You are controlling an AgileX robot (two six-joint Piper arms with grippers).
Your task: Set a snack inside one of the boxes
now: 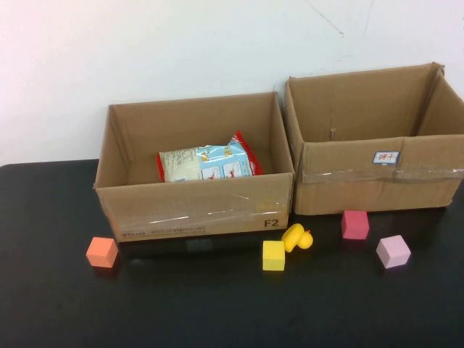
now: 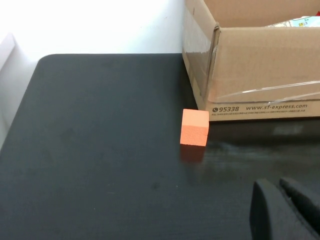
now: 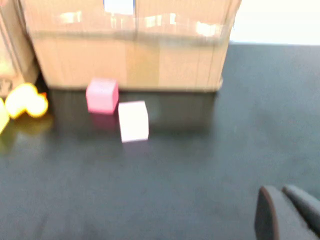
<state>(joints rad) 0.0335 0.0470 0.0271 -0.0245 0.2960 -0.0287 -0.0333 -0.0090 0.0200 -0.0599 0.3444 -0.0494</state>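
The snack bag (image 1: 209, 164) lies inside the left box (image 1: 196, 212), leaning against its rear wall. The right box (image 1: 377, 177) stands just beside it on the black tabletop (image 1: 217, 304).

Left gripper (image 2: 287, 210): positioned well above the tabletop, near the orange cube (image 2: 194, 127) at the left box's front corner. Only its dark tip is visible; the fingers are pressed together.

Right gripper (image 3: 287, 212): positioned well above the tabletop, facing the right box, with the pink cube (image 3: 102, 95) and pale lilac cube (image 3: 133, 121) ahead. Fingers are pressed together.

Neither arm appears in the high view.
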